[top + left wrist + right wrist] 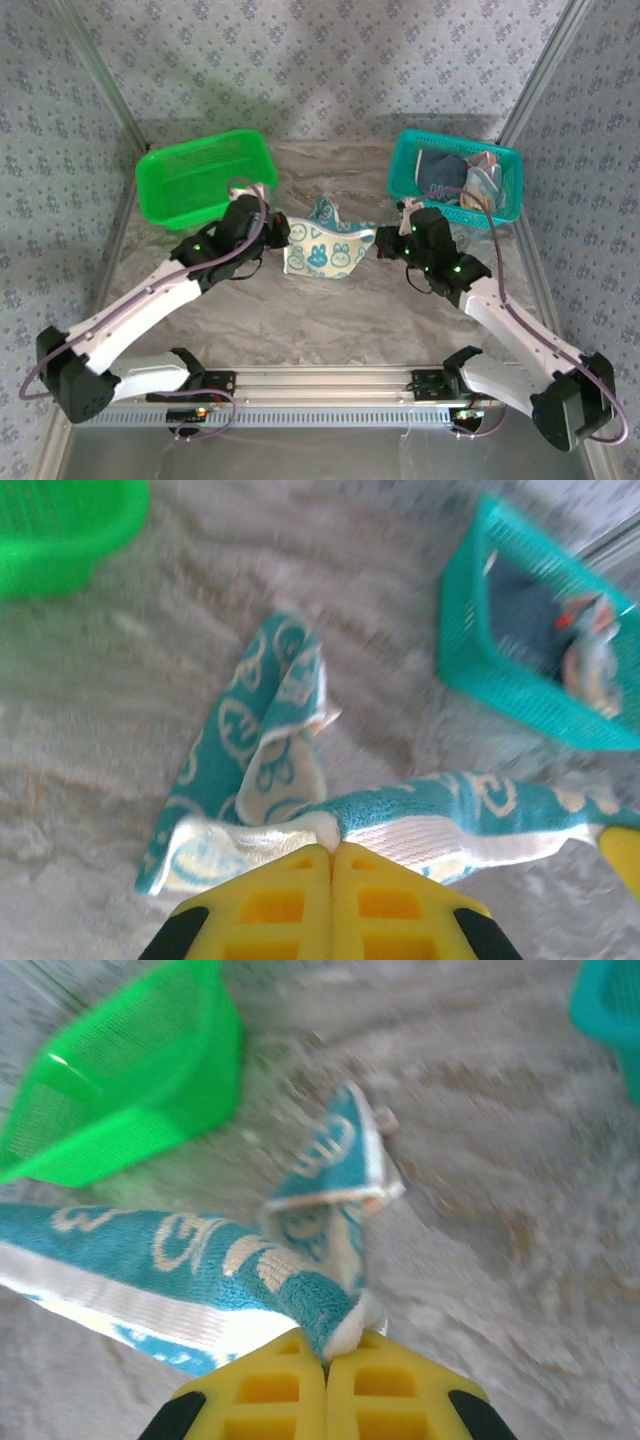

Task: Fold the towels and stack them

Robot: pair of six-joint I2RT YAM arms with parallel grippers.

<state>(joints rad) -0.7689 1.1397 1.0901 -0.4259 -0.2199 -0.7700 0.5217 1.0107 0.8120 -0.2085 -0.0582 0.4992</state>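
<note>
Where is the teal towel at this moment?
Top view: the teal towel sits centrally, nearer than the green basket and teal basket, pinched by left fingers and right fingers.

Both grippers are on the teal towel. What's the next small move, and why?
Probably ease both grippers apart and slightly up. The left gripper and the right gripper are each shut on one end of the teal towel, but the rest of it hangs folded in the air between them. Tightening it should open the cloth for a clean fold.
</note>
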